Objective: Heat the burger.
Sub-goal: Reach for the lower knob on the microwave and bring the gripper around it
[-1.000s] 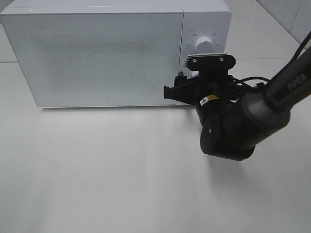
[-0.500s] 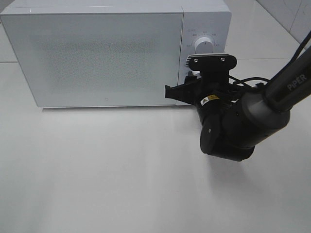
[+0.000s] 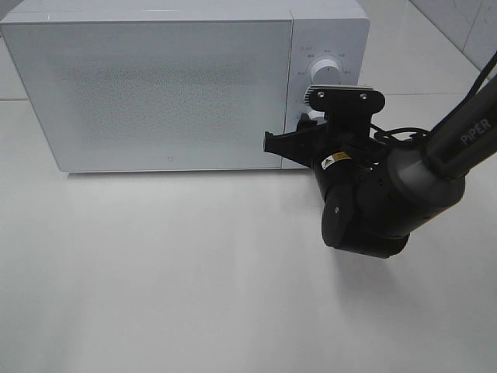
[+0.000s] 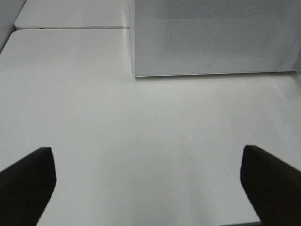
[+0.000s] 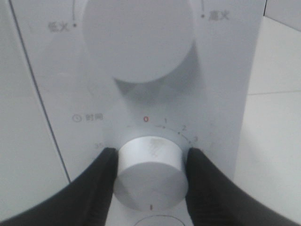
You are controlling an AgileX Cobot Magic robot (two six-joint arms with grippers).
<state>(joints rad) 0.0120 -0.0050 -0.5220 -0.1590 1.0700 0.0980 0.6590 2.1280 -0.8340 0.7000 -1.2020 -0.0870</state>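
The burger is out of view. The white microwave [image 3: 171, 85] stands at the back of the table with its door closed. My right gripper [image 5: 150, 162] is shut on the lower timer knob [image 5: 150, 174] of the control panel, one black finger [image 5: 99, 181] on each side of it. In the exterior high view the right arm's wrist [image 3: 361, 210] covers that knob, and only the upper knob [image 3: 324, 71] shows. My left gripper [image 4: 148, 181] hangs open over bare table, in front of the microwave [image 4: 211, 37] and well back from it.
The larger upper knob [image 5: 138, 37] sits just above the timer knob. The timer scale [image 5: 146, 119] has a red 0 and rising numbers. White tabletop [image 3: 155, 272] spreads in front of the microwave. A seam in the table [image 4: 70, 28] runs behind it.
The right gripper's fingers have closed in onto the timer knob, and its wrist has turned slightly clockwise. The left gripper has not moved.
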